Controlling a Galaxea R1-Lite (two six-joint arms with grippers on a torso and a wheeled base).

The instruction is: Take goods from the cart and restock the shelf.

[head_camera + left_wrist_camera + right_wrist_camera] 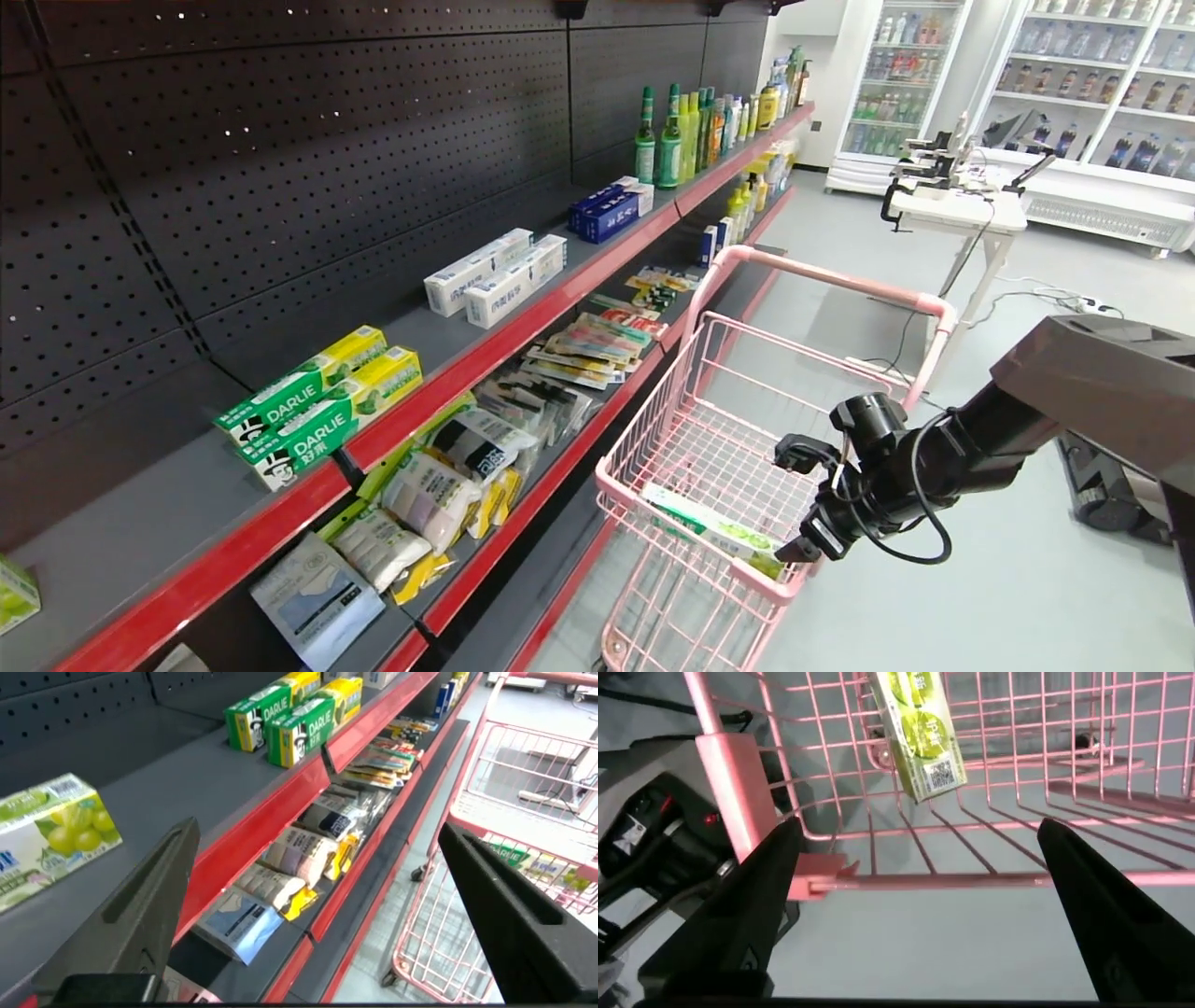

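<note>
Pink wire-mesh cart [822,273] holds a flat rectangular green box [714,528].

Bright even store light, soft shadow under the shelf [523,329], wide-angle bending at edges

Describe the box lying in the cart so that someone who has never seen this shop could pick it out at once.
Beside the red-edged black shelf stands a pink shopping cart. In its wire basket, near the right gripper, lies a long white and lime-green box. It is the cart's only visible item; the other boxes nearby sit on the shelf.
</note>
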